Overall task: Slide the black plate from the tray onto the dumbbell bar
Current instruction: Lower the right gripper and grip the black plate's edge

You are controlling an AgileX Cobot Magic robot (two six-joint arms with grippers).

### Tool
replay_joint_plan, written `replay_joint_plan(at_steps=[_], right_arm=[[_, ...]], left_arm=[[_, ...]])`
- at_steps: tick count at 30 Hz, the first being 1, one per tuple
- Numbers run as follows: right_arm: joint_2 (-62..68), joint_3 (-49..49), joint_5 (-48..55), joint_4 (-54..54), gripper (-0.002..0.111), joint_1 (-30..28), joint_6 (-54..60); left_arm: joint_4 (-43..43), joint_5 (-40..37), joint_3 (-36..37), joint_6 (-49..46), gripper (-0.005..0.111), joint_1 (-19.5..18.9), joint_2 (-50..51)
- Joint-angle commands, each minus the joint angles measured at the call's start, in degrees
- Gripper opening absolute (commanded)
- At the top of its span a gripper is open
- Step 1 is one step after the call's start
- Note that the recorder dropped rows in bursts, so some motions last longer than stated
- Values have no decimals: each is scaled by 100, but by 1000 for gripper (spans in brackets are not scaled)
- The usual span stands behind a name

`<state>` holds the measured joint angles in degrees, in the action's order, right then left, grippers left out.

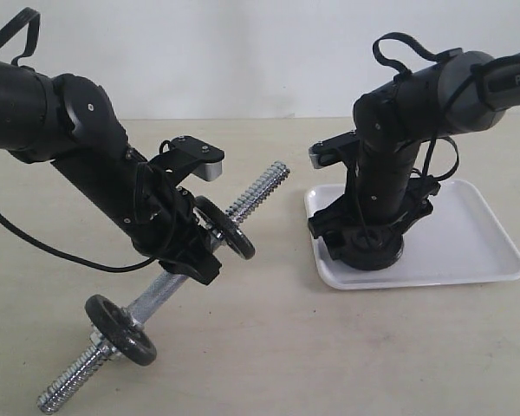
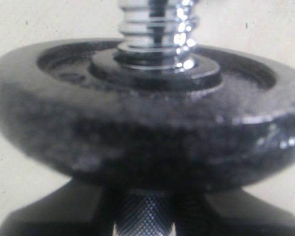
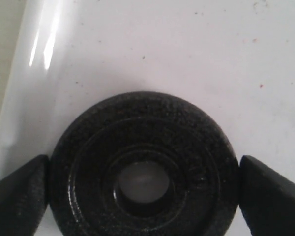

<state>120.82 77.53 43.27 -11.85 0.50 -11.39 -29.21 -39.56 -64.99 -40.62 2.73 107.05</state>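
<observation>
The black plate [image 1: 374, 253] [image 3: 142, 120] lies flat on the white tray [image 1: 468, 251] [image 3: 187, 49], near its front left corner. My right gripper [image 1: 368, 245] [image 3: 143, 189] reaches straight down over it, and its fingers [image 3: 19, 194] press against the rim on both sides. My left gripper [image 1: 195, 254] [image 2: 145, 223] is shut on the knurled middle of the dumbbell bar [image 1: 260, 192] [image 2: 157, 29], holding it tilted with the lower threaded end on the table. Two like black discs [image 1: 230, 227] [image 2: 137, 128] sit on the bar, one just above my left gripper and one lower down.
The lower disc [image 1: 121, 329] stands near the bar's bottom end [image 1: 56, 394]. The bar's upper threaded end points toward the tray's left edge. A black cable [image 1: 43, 247] trails from the left arm. The tan table [image 1: 329, 355] spreads in front.
</observation>
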Motion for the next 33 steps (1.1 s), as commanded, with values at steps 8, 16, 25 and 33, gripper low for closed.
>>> replay_joint_plan(at_steps=[8,16,25,33], right_arm=[[847,-157,19,129,54,-54,96],[836,-157,-185,1005,30,-54,702],[836,-157,-152,1005,9,-54,702],[608,-144,-192,1005,9,-65,689]], left_arm=[[-285,-112,-130,33,4,-19,-352],[-285,-150,-130,33,4,-19,-352],[-285,-208,-130,33,4,-19,-352],[-285,-185,-130,33,4,-19,-352]])
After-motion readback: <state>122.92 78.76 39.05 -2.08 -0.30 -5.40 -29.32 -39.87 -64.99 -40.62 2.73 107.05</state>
